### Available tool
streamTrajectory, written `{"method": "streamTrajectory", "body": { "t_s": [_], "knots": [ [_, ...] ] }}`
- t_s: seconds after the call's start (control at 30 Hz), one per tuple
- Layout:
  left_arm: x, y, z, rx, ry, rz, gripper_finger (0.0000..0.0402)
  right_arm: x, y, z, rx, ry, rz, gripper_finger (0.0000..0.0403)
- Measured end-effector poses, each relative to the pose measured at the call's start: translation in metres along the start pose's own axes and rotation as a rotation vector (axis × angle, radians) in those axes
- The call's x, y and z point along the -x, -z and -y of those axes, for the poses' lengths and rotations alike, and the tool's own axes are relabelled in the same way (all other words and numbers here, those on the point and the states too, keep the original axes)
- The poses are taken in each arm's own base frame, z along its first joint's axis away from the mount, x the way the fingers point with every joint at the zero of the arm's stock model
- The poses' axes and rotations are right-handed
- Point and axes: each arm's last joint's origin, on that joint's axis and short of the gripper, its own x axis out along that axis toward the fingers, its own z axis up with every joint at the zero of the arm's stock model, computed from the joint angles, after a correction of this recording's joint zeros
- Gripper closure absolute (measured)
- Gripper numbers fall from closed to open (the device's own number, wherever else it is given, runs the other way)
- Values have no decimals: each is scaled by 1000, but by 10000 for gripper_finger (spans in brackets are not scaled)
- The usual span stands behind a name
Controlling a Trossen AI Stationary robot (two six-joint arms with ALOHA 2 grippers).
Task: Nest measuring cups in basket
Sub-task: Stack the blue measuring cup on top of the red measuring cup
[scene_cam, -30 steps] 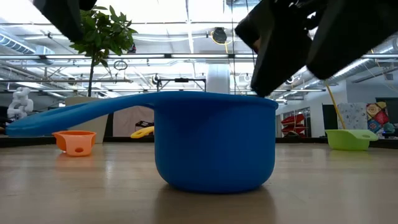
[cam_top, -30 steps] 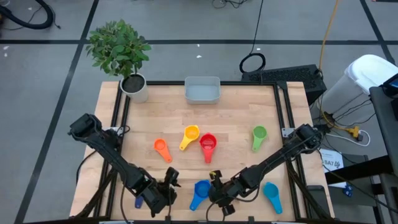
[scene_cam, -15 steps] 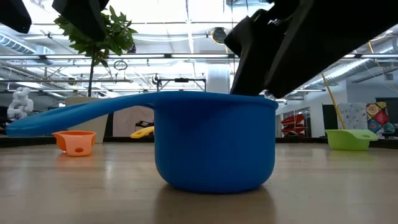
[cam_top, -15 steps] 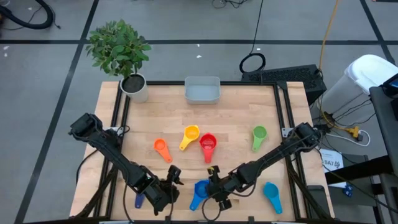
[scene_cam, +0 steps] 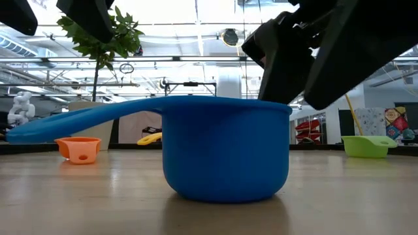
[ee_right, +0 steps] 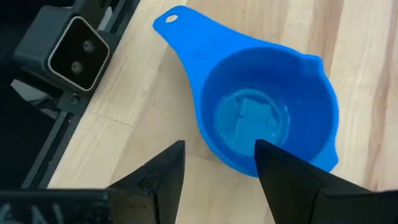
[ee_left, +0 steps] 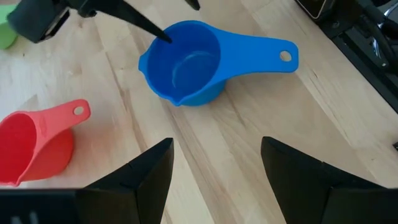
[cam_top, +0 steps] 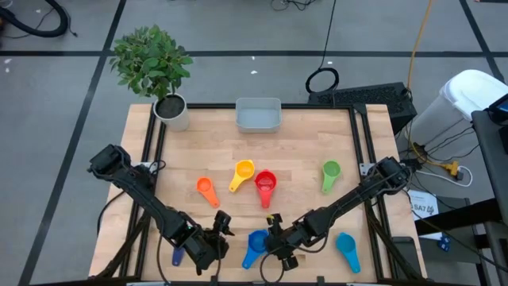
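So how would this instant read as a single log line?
right gripper: open, over bright blue cup | left gripper: open, nearby | basket: no cups

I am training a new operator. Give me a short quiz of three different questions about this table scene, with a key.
1. True or false: the basket already holds a cup.
2. Which cup is nearest the right tool? A) green cup B) bright blue cup C) orange cup
3. Fill in: the red cup lies next to the ______ cup.

Key
1. False; the basket looks empty.
2. B; the open right tool is just above its rim.
3. Yellow cup.
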Motion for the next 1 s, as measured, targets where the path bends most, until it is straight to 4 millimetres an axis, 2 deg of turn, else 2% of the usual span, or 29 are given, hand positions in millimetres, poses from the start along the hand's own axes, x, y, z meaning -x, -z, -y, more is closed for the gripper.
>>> {"method": "streamTrajectory", "body": {
  "t_s": [0.23,0.47,0.57,0.67,0.7,0.87,1.0],
  "knots": [
    [0,0,0,0,-6,-1,158,-21,12,1,-21,-35,-73,231],
    [0,0,0,0,-6,-3,158,-20,9,0,-25,-36,-47,241],
    [0,0,0,0,-6,-3,158,-19,7,0,-7,-39,-39,283],
    [0,1,0,8,-6,-4,158,-19,9,0,24,-39,-58,367],
    [0,1,0,11,-6,-4,158,-19,9,0,41,-34,-61,383],
    [0,3,0,14,-7,-27,158,-13,9,1,61,-9,-70,398],
    [0,4,0,12,-8,-38,158,9,1,2,111,38,-50,400]
  ]
}}
